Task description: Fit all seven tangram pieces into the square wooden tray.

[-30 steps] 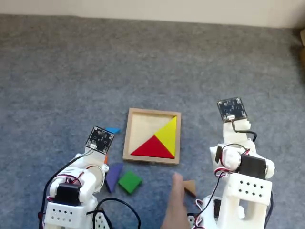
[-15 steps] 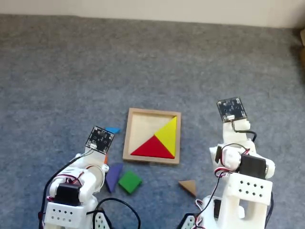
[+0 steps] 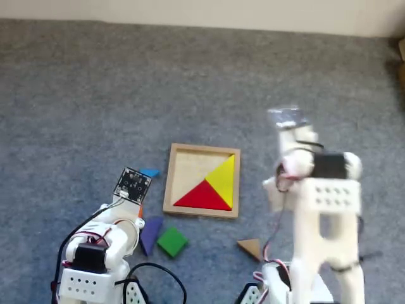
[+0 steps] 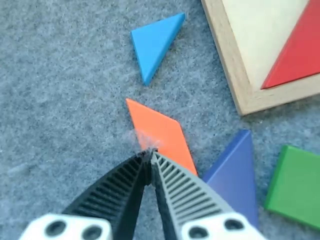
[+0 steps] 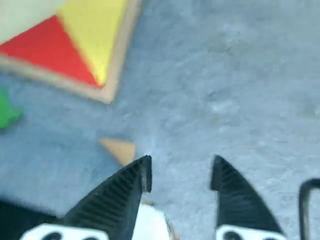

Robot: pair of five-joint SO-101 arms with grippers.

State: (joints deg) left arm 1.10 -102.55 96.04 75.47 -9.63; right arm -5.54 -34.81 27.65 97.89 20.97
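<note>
My right pincer (image 5: pixel 180 172) spread | tan triangle (image 5: pixel 119 148) seemingly just beside one jaw, view blurred, outside the tray (image 3: pixel 168 183) | I should centre over it before lowering | left pincer (image 4: pixel 150 157) pressed together

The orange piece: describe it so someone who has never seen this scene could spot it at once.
Find the square wooden tray, then the loose pieces on the carpet beside it. The orange piece lies between the light blue triangle and the dark blue triangle, at the tip of the left hand. It alone is orange and a slanted four-sided shape.
</note>
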